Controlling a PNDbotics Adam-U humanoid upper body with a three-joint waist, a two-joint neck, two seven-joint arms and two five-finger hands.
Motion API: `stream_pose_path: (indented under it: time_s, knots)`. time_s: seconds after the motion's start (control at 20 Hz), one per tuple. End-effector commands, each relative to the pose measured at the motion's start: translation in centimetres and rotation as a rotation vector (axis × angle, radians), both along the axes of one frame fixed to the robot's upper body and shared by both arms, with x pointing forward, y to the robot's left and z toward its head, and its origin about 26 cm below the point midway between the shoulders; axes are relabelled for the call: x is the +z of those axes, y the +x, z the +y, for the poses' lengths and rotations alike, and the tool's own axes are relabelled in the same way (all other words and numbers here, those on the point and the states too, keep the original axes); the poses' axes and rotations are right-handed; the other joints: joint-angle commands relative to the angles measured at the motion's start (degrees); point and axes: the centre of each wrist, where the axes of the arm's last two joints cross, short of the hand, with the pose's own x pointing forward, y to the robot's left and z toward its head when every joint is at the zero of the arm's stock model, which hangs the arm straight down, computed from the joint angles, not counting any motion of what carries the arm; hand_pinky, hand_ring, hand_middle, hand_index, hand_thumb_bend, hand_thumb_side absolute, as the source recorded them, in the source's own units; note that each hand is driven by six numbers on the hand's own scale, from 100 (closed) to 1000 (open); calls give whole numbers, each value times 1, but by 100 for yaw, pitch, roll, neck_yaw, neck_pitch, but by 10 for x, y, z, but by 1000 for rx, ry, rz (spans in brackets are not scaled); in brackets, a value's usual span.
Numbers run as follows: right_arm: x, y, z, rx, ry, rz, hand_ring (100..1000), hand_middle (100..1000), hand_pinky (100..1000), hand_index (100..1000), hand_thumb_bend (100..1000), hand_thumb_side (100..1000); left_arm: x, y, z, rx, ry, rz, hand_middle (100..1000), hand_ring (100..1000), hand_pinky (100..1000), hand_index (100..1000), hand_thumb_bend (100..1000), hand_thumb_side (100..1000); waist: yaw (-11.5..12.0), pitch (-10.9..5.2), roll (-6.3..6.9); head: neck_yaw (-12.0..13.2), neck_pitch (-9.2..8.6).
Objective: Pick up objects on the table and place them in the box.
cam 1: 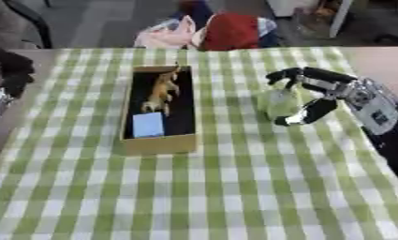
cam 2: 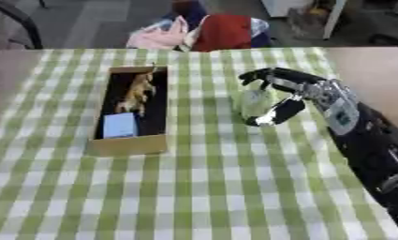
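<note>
Curling my right hand (cam 1: 316, 96) around a pale green, rounded, translucent-looking object (cam 1: 277, 104), I am holding fingers over its top and thumb under its near side, so the hand is clamped on it. The object is sitting to the right of the box (cam 1: 158, 144), well apart from it; whether it is touching the table I cannot tell. The box is a long, shallow cardboard tray with tan walls and a dark interior. Inside it, a tan animal figure (cam 1: 162, 91) with thin legs is lying toward the far end, and a flat light blue square (cam 1: 148, 124) is lying toward the near end. The table (cam 1: 234, 197) is wearing a soft green-and-white checked cloth. Beyond the far edge, a red rounded item (cam 1: 231, 31) and pink fabric (cam 1: 165, 35) are resting on a grey floor.
</note>
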Motion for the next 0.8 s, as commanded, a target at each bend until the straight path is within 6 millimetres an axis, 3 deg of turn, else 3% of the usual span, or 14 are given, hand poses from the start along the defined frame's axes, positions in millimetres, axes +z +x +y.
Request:
stream_pose_path:
  time_s: [0.05, 0.5, 0.8]
  knots:
    - [12, 4, -7, -57, -37, -77, 921, 836, 784, 965, 468, 348, 12, -2, 0, -9, 12, -33, 617, 628, 672, 748, 235, 627, 20, -73, 16, -14, 31]
    - [4, 3, -22, -231, -147, -240, 900, 833, 775, 903, 429, 251, 11, -2, 0, -9, 9, -32, 617, 628, 672, 748, 232, 627, 14, -67, 6, -5, 17]
    - [-1, 3, -26, -269, -155, -311, 793, 667, 712, 779, 416, 162, 10, -2, 0, -8, 6, -29, 617, 627, 671, 748, 217, 633, 0, -66, 18, -15, 24]
